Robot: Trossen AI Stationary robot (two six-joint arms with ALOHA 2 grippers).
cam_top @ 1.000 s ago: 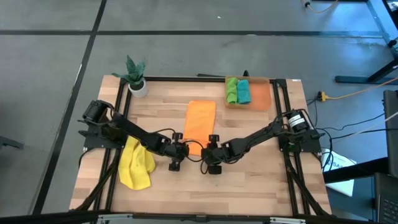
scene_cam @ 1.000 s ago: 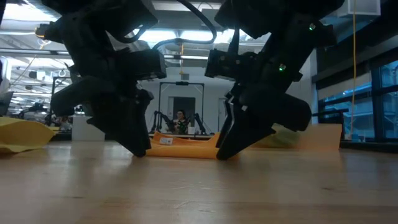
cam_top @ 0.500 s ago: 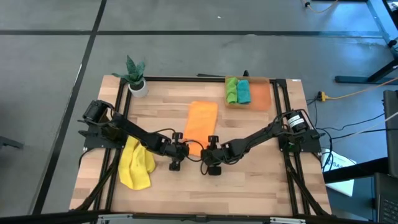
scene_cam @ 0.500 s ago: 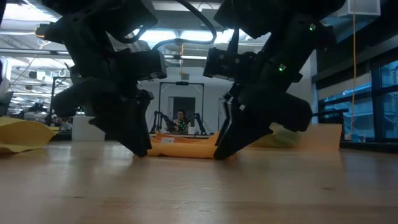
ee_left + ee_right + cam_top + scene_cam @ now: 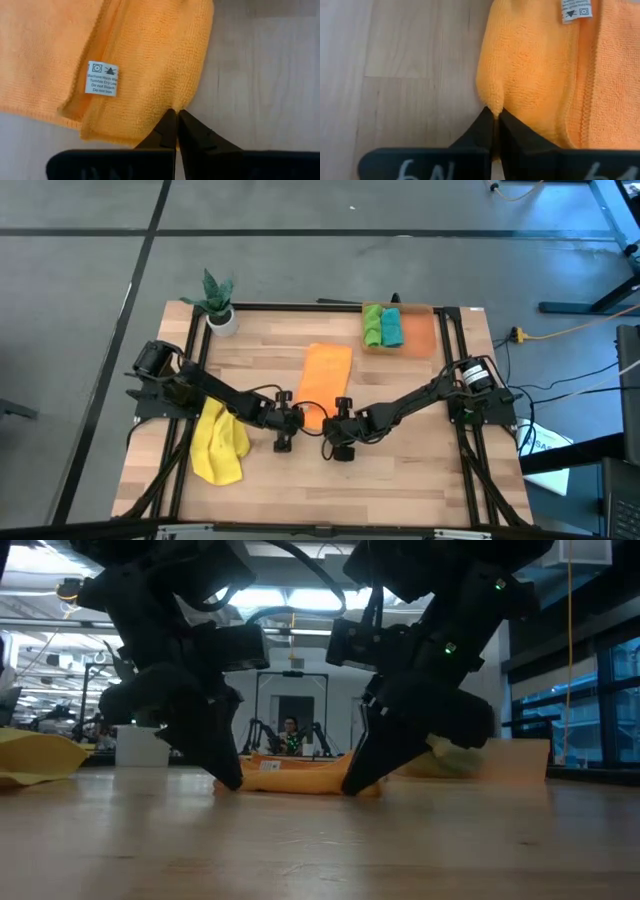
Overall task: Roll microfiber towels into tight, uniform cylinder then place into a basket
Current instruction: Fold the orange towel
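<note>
The orange towel (image 5: 325, 380) lies folded and flat in the middle of the table, long side running near to far, a white label (image 5: 103, 78) on its upper layer. My left gripper (image 5: 297, 418) is shut on its near left corner, and my right gripper (image 5: 335, 423) is shut on its near right corner. The yellow towel (image 5: 218, 442) lies crumpled at the near left. A green roll (image 5: 372, 326) and a teal roll (image 5: 392, 327) lie side by side in the orange basket (image 5: 420, 332) at the far right. My left gripper pinches the orange towel's near left corner (image 5: 167, 107) between its two fingertips. It slants down from the table's left. The towel lies flat on the wood; one layer or several, I cannot tell. My right gripper pinches a small pucker of cloth at the towel's near right corner (image 5: 492, 102) between its fingertips. It slants down from the table's right. The rest of the towel lies flat on the table.
A small potted plant (image 5: 218, 302) stands at the far left corner. Black rails (image 5: 455, 370) run along the table's sides. Bare wood (image 5: 380, 480) stretches along the near edge in front of both grippers.
Both grippers have stayed in place at the orange towel's near end, and their fingers have shut on its two near corners. The towel still lies flat.
</note>
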